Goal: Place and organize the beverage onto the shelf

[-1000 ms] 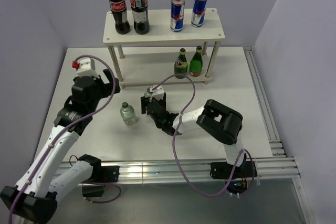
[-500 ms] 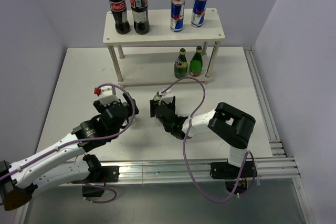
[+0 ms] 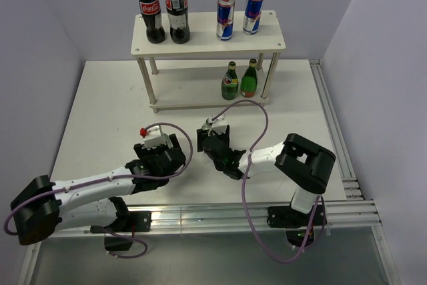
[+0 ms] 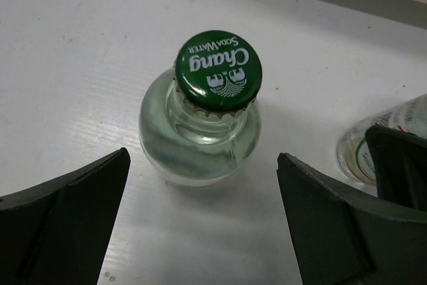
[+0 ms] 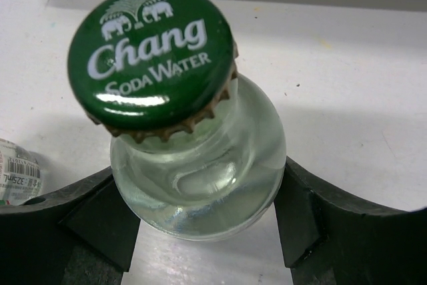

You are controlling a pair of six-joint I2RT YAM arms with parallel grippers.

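Left gripper [image 4: 201,165]: jaws spread wide, holding nothing. The first clear bottle [image 4: 200,131] stands upright on the table [image 4: 80,45] between the jaws, with a gap on each side and no contact. Right gripper [image 5: 200,185]: jaws drawn in partway and clamped on the second clear bottle [image 5: 190,138], both pads pressed against the glass shoulder below its green cap [image 5: 153,55] (printed "Chang Soda Water"). Whether this bottle rests on the table or is lifted cannot be told. The two clear bottles are near each other but apart, in front of the shelf [image 3: 207,39] and not on it. Top board of the shelf: two blue-and-silver cans [image 3: 225,18] side by side toward the right, two cola bottles [image 3: 151,8] toward the left. Lower board, right end: two green bottles [image 3: 230,81] upright, just beside each other. In the overhead view both clear bottles are largely hidden beneath the wrists.
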